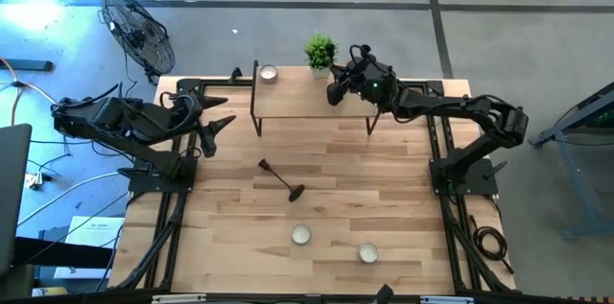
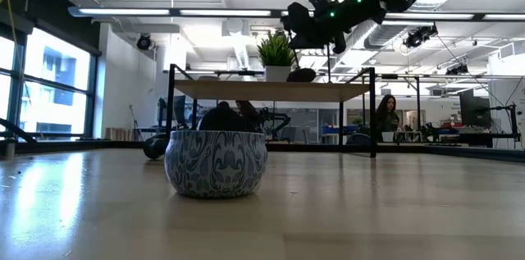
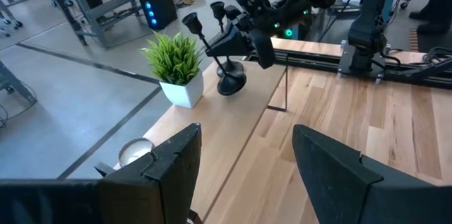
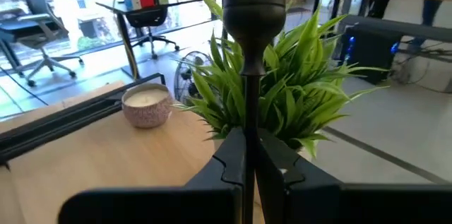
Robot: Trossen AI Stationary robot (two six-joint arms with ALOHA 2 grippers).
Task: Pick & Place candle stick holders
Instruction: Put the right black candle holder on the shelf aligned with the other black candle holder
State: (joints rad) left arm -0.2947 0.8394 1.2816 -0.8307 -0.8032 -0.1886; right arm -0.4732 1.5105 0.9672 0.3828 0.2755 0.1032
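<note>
My right gripper (image 1: 334, 88) is over the far right part of a small raised shelf (image 1: 288, 98), shut on a black candlestick holder (image 4: 252, 12) beside a green potted plant (image 1: 319, 53). In the left wrist view a tilted stem with a cup (image 3: 191, 20) and a round base (image 3: 232, 83) on the shelf show there. A second cup (image 3: 217, 8) stands close behind; its base is hidden. Another holder (image 1: 281, 180) lies on its side on the table's middle. My left gripper (image 1: 219, 124) is open and empty at the table's left. My right gripper pinches the holder's thin stem (image 4: 248, 121) between its two fingers, below the cup. The fingers (image 3: 236, 40) come slanting from the table's right and lie across the stem. The holder tilts toward the plant; its base seems to be on the shelf top, but I cannot tell for sure.
A white tealight (image 1: 268, 73) sits on the shelf's left end. Two more tealights (image 1: 301, 235) (image 1: 368, 252) stand on the table's near part; one fills the low view's front (image 2: 216, 161). A fan (image 1: 139, 31) stands off the table's far left.
</note>
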